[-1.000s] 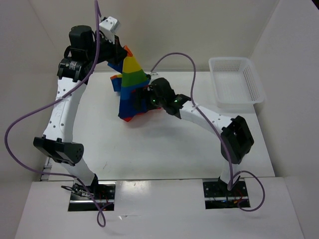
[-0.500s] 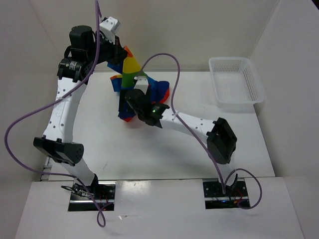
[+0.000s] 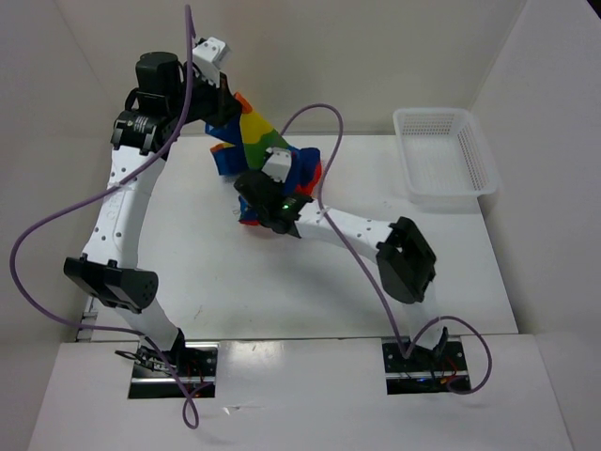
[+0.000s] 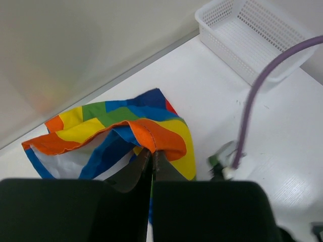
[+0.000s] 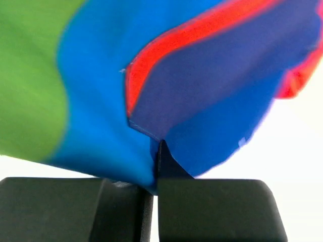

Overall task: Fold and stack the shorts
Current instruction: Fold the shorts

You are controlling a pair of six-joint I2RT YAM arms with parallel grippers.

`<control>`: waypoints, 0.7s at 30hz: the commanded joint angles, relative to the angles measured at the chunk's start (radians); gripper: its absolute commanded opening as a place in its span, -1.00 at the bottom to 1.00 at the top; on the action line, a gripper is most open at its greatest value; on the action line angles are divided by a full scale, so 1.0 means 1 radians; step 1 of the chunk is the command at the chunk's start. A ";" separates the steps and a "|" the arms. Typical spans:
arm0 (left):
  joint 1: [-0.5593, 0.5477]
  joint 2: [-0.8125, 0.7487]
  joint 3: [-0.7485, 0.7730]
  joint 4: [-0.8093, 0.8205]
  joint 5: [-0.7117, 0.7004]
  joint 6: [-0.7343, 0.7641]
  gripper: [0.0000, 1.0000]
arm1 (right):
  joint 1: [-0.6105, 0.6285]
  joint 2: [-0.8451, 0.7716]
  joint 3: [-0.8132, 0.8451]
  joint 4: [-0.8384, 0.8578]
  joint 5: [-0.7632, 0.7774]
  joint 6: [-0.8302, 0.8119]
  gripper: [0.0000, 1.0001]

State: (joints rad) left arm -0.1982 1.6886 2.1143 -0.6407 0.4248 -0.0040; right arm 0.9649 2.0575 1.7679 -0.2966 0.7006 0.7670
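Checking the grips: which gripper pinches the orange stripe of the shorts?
The left gripper: shut on the orange hem of the shorts. The right gripper pinches blue cloth instead.

Bright, even light with soft shadows; the right wrist view shows the shorts (image 5: 101,75) blurred.

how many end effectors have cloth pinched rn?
2. Left end effector pinches the shorts by an orange edge, raised far left; right end effector pinches their blue part, lower, mid-table.

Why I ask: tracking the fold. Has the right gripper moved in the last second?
Yes. The right gripper has shifted left, away from the white basket, shut on the shorts.
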 commanded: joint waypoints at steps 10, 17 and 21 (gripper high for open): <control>0.039 0.026 -0.002 0.174 0.123 0.004 -1.00 | -0.326 -0.792 -0.584 0.129 -0.139 -0.196 -0.98; 0.068 0.131 0.180 0.131 0.198 0.004 -1.00 | -0.500 -0.574 -0.152 0.139 -0.318 -0.523 -0.98; 0.132 0.076 0.155 0.131 0.198 0.004 -1.00 | -0.520 -0.615 -0.083 0.100 -0.424 -0.577 -0.98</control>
State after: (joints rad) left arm -0.1287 1.8427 2.2337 -0.5686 0.6342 -0.0082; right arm 0.4622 1.5242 1.6253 -0.1764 0.3500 0.3019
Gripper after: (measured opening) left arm 0.007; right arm 0.018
